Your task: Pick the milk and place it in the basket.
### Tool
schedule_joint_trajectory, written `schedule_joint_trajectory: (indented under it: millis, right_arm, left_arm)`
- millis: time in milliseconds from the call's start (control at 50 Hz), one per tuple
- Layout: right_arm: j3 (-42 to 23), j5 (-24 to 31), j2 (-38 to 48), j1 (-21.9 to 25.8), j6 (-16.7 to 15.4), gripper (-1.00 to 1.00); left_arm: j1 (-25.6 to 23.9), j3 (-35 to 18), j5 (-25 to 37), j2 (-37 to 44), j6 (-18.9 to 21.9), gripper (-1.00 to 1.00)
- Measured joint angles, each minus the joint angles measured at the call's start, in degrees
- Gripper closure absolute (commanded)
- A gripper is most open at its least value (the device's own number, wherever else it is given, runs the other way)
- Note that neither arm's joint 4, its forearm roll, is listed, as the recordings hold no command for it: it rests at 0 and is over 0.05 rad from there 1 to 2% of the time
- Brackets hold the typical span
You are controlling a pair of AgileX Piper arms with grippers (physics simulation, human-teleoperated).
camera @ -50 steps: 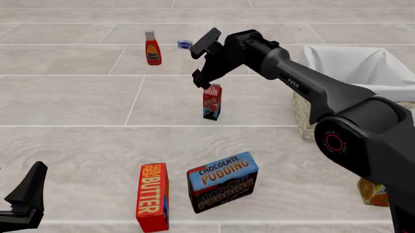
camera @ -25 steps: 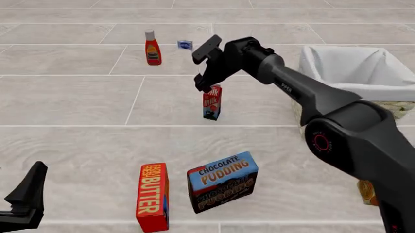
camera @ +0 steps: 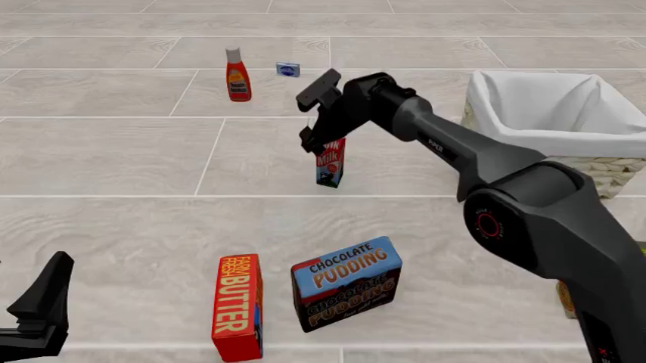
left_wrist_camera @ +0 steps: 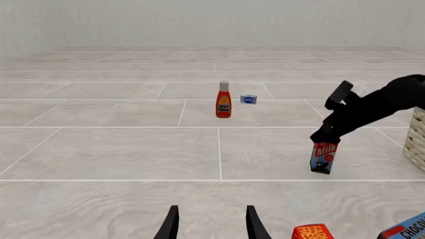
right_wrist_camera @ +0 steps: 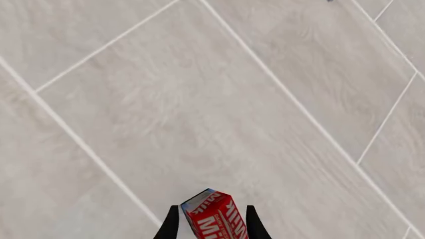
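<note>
Right gripper (camera: 315, 144) sits over the upright milk (camera: 330, 162) mid-floor with its fingers (right_wrist_camera: 171, 224) apart on either side of the carton's top, and I see the basket (camera: 595, 162) off to the right.

- My front camera is sitting high on my own side, looking forward and down over the whole floor.
- My left wrist camera is riding low, gazing level across the tiles from well back.
- My right wrist camera is peering almost straight down, very close.
- All three are sharing the milk (camera: 330, 162), also appearing at (left_wrist_camera: 323, 158) and (right_wrist_camera: 216, 218).
</note>
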Motion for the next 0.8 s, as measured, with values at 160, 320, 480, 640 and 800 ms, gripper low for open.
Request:
schedule_joint_trajectory:
  millis: [160,320,480,640,800]
  right_arm:
    - [0.5,-0.4,0.4,0.0,0.4,-1.00]
    - [0.8,-0.8,0.5,-0.2,0.8,1.00]
    - [0.8,-0.8,0.7,-0.3,0.4,1.00]
    - [0.9,-0.9,0.6,-0.4,0.2,1.00]
    - [1.5,-0.9,0.3,-0.4,-0.2,1.00]
  left_arm:
    - [0.0,0.0,0.0,0.0,0.0,-1.00]
    - [0.0,0.0,0.0,0.0,0.0,-1.00]
    - [0.0,0.0,0.0,0.0,0.0,-1.00]
    - [0.0,0.0,0.0,0.0,0.0,-1.00]
    - [0.0,0.0,0.0,0.0,0.0,-1.00]
